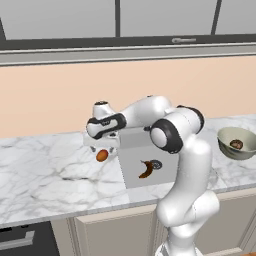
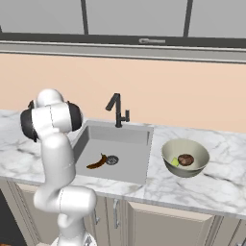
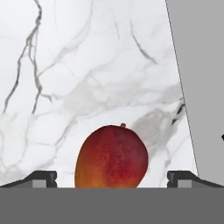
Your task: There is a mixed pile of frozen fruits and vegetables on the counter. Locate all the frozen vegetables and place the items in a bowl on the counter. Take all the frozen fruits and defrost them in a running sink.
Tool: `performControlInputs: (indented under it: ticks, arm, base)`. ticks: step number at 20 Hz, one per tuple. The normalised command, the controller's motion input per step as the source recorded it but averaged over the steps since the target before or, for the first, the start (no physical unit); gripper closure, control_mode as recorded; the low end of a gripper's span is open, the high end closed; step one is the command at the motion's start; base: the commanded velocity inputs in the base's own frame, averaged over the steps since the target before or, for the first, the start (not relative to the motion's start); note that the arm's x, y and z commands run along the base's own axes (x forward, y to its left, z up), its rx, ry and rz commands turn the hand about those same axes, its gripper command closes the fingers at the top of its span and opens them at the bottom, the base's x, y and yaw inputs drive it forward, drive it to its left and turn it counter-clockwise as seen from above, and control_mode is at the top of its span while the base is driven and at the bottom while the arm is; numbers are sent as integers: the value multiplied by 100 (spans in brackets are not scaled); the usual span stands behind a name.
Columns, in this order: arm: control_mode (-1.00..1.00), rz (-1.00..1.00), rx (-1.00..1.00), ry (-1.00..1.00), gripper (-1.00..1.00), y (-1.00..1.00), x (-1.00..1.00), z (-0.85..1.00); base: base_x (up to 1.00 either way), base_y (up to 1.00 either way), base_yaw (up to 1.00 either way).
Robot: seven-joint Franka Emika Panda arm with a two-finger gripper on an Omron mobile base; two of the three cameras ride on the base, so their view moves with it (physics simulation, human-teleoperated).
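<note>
Marble counter [image 1: 45,170]; grey sink [image 2: 129,161] recessed; beige wall behind.

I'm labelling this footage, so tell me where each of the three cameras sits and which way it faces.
Left base view: behind the arm to its left, looking forward and down at the counter; the arm rises lower right, its open gripper over the orange fruit.
Right base view: behind to its right, facing the sink, faucet and bowl; the arm stands lower left.
Hand view: on the hand, looking down at the fruit between the fingertips.
Both base views share the sink, the brown fruit and the bowl.
</note>
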Motion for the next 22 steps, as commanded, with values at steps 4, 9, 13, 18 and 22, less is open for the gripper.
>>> performControlInputs:
  ticks: [4, 9, 13, 18, 22]
  arm:
    - [-100, -1, -3, 4, -100, 0, 0, -41]
    - [-100, 0, -2, 3, -100, 7, 2, -29]
    - [-100, 0, 0, 0, 100, 6, 0, -5]
    - [-100, 0, 0, 0, 100, -1, 0, 1]
    - [-100, -4, 0, 0, 100, -15, -2, 24]
  base:
    - [0, 0, 0]
    - [0, 0, 0]
    - [0, 0, 0]
    - [0, 0, 0]
    - [0, 0, 0]
